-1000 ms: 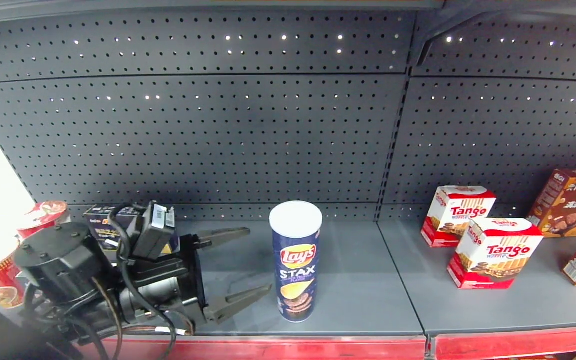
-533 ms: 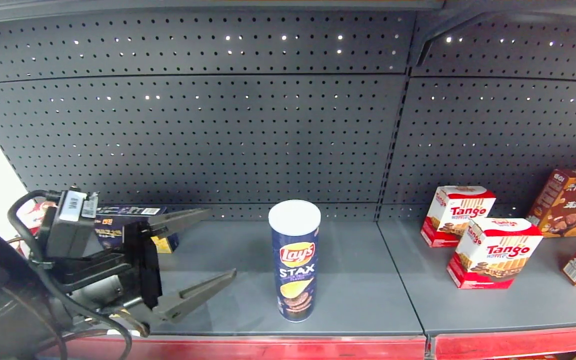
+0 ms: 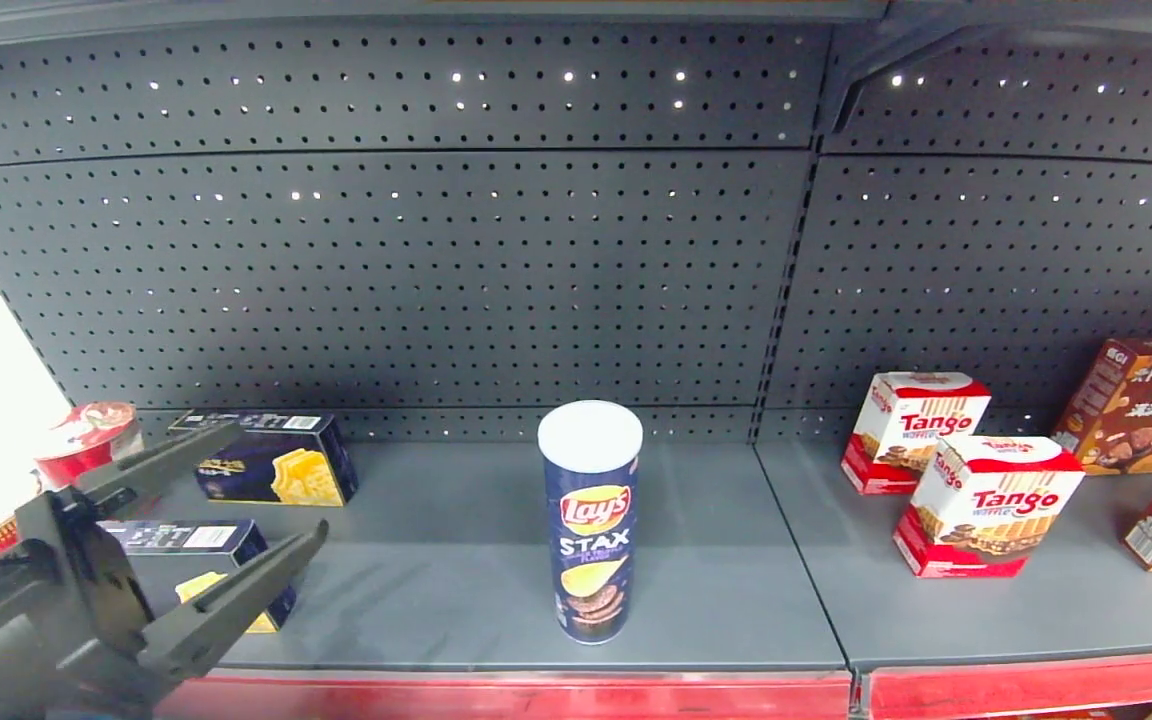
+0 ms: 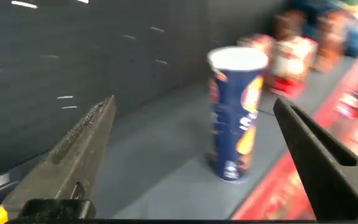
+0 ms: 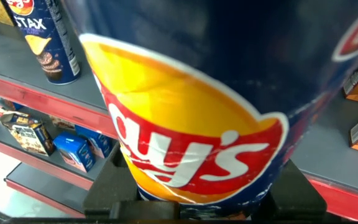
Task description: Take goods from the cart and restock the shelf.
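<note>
A dark blue chips can [image 3: 591,520] with a white lid stands upright near the front of the grey shelf [image 3: 716,580]. My left gripper [image 3: 276,482] is open and holds nothing, low at the left, well apart from that can. In the left wrist view the same can [image 4: 235,112] stands beyond the open left gripper [image 4: 194,106]. A second chips can [image 5: 197,93] sits very close in the right wrist view, and my right gripper [image 5: 197,202] is shut on it. The standing can [image 5: 45,37] shows farther off there.
Two dark blue boxes [image 3: 271,460] [image 3: 196,560] and a red cup [image 3: 86,432] sit at the shelf's left. Red-and-white wafer boxes [image 3: 986,505] and brown boxes [image 3: 1141,400] fill the right bay. A perforated back panel [image 3: 436,270] closes the rear. Small boxes [image 5: 73,149] lie on a lower shelf.
My left arm has drawn back to the left and toward the shelf's front, away from the standing can, uncovering the nearer blue box. The can has not moved.
</note>
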Robot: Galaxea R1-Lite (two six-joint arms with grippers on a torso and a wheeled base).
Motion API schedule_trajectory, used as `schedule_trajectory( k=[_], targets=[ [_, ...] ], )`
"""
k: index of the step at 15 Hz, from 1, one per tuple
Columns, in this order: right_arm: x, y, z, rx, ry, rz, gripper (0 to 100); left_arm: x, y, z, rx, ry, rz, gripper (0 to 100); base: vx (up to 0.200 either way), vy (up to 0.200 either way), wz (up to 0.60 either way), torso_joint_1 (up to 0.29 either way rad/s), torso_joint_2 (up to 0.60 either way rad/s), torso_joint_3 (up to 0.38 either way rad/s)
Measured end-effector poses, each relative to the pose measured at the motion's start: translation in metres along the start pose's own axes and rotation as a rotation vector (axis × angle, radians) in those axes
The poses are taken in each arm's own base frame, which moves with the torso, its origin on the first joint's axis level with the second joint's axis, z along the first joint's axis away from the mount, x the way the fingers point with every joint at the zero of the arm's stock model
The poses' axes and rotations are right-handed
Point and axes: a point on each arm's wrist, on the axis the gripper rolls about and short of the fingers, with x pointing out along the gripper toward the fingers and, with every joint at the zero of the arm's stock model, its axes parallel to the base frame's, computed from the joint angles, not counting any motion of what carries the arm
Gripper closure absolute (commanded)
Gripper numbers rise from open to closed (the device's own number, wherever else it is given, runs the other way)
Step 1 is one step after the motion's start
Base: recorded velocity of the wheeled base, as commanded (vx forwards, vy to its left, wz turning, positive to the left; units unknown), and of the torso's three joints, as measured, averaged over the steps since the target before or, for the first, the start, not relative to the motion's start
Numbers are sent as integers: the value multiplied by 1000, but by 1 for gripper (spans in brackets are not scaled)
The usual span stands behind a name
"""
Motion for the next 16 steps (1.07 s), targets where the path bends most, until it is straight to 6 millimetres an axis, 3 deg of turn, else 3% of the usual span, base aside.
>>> schedule_trajectory(
  k=[6,12,16],
  targets=[
    [-6,0,2,-2,-39,-4,100,-43,-23,9,-33,47,134,0,0,0,0,0,0,0],
    [-6,0,3,-3,-44,-3,100,-112,-63,-5,-80,145,261,0,0,0,0,0,0,0],
    [-6,0,3,-1,-46,-7,100,-143,-74,-14,6,137,557,0,0,0,0,0,0,0]
  ],
)
